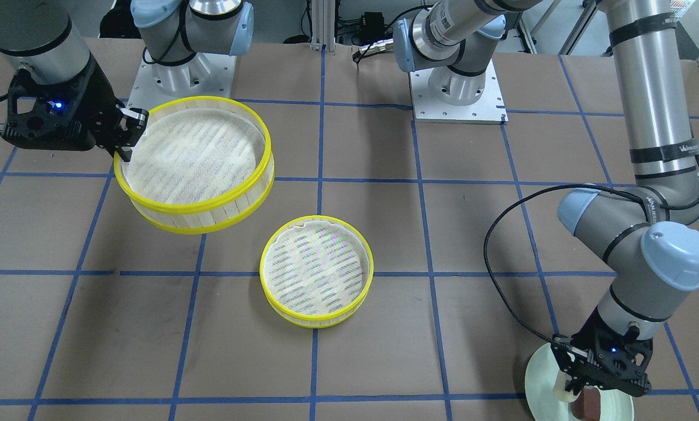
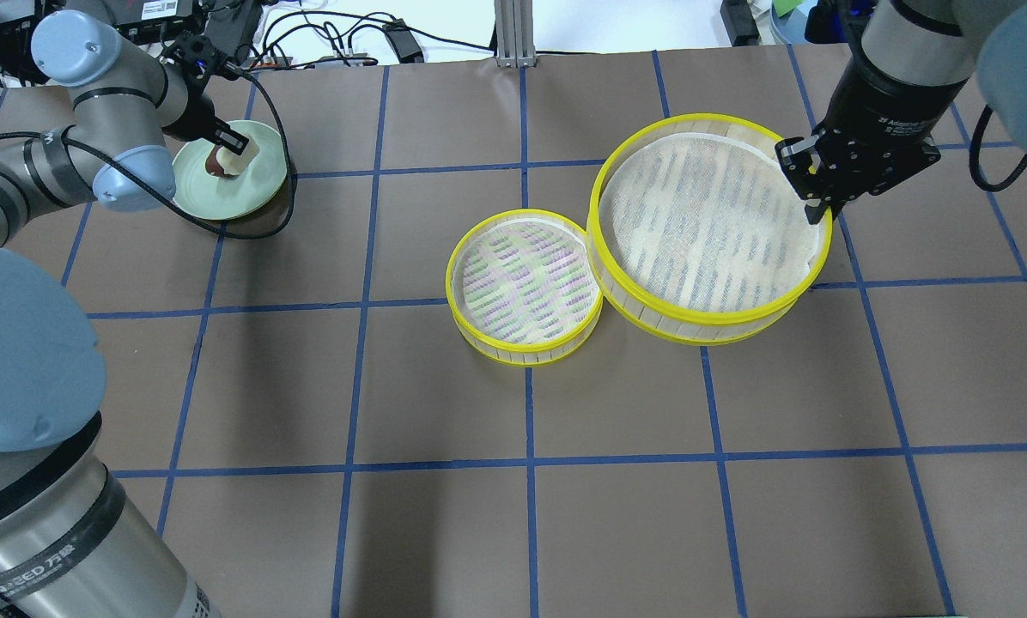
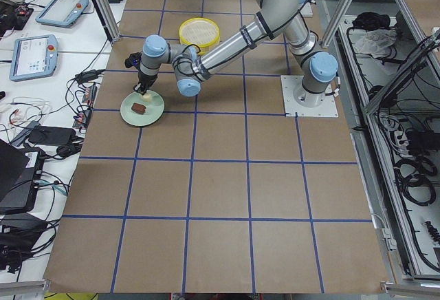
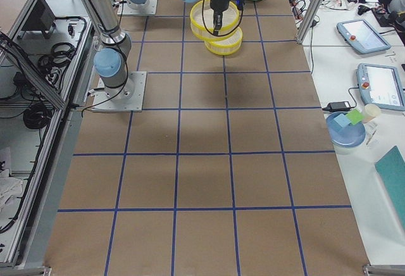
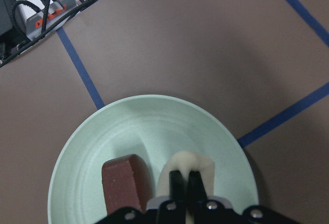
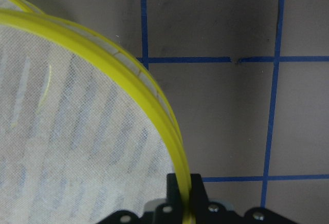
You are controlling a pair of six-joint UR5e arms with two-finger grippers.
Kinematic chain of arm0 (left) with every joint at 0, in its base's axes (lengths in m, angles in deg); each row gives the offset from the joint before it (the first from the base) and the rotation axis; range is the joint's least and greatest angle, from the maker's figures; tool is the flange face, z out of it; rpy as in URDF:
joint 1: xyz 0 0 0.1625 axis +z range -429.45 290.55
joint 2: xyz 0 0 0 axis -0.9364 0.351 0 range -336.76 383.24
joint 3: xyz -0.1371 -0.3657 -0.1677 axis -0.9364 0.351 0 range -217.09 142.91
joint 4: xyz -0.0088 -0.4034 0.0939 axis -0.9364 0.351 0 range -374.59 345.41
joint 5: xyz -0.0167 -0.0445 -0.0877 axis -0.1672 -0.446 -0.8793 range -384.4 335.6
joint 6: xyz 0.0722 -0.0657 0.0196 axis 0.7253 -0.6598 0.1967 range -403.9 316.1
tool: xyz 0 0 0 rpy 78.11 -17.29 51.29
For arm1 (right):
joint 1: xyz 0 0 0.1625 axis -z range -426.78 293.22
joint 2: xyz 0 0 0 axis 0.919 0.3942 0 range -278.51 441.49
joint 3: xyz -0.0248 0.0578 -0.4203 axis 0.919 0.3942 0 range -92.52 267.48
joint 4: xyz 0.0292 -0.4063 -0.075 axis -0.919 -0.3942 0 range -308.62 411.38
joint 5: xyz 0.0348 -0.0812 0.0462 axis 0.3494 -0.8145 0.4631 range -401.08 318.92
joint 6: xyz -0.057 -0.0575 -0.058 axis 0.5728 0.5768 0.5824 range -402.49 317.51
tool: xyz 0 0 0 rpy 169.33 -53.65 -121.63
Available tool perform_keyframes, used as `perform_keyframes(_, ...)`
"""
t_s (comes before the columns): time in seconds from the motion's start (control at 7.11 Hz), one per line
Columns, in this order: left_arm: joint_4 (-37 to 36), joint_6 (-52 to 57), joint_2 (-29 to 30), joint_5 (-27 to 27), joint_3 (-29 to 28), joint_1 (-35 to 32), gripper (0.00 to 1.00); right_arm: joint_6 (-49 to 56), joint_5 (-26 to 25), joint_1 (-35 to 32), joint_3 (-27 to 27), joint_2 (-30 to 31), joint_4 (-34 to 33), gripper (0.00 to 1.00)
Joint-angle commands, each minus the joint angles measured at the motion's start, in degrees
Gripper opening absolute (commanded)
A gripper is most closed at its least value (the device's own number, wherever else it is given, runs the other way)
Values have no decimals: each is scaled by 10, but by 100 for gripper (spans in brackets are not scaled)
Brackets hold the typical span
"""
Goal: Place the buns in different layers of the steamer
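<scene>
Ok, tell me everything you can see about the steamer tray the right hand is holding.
The held tray is round and shallow, with bright yellow rims top and bottom, a whitish slatted wall and a white slatted bottom. It looks like plastic and is empty. The right hand pinches its rim and holds it above the table, slightly tilted, beside the second tray. Whether the two touch is unclear.

A pale green plate (image 5: pixel 154 126) sits on the blue-taped brown table (image 2: pixel 616 515).
</scene>
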Motion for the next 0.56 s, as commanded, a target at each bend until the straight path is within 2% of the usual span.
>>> perform_keyframes(0.0,1,-146,-50,1,8,-69,0,1,2,1,1,1,11,0)
perform_keyframes(0.14,2,-231,-65,4,15,-116,0,2,0,2,1,-1,14,0)
perform_keyframes(0.42,-5,-335,-84,-2,55,-189,0,1,-5,2,1,2,13,0)
